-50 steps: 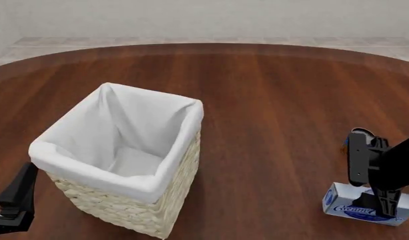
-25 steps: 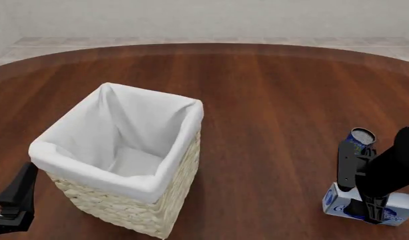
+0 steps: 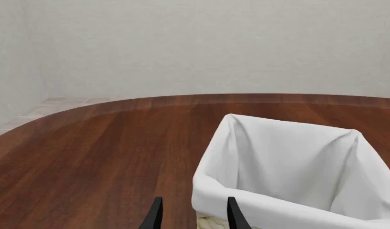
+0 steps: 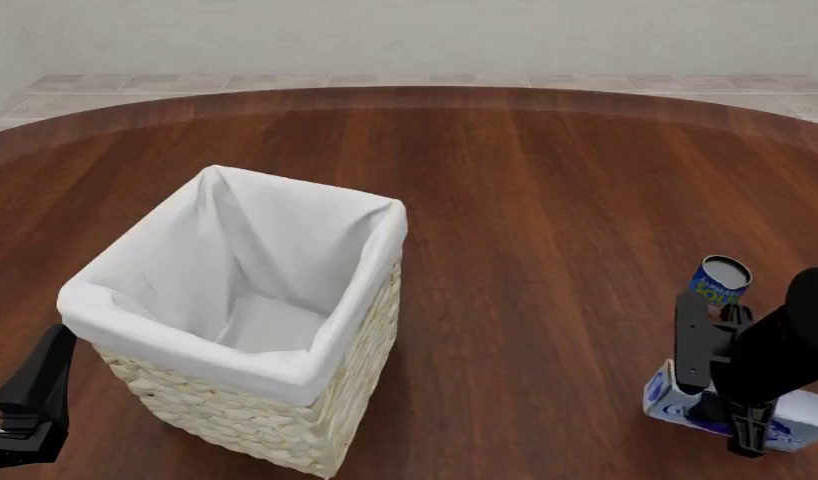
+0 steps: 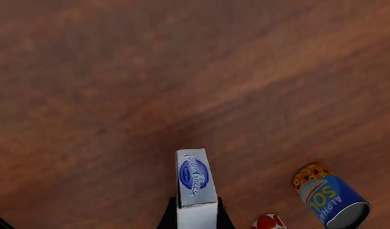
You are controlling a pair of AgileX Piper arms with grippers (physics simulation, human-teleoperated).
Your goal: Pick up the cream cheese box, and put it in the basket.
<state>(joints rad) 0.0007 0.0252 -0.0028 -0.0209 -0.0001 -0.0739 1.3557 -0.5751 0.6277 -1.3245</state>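
The cream cheese box, white with a dark blue oval logo, lies on the wooden table at the near right; it also shows in the front view. My right gripper has come down over it, with a finger tight against each long side, and the box rests on the table. In the front view the right gripper covers most of the box. The basket, cream wicker with a white liner, stands at the near left, empty. My left gripper is open and empty just beside the basket's rim.
A blue and yellow can stands just behind the box; it also shows in the right wrist view. A red can is beside the box, hidden in the front view. The left arm sits at the near left edge.
My right gripper has come down onto the cream cheese box and now straddles it, uncovering the blue and yellow can behind. The left arm, basket and box have not moved.
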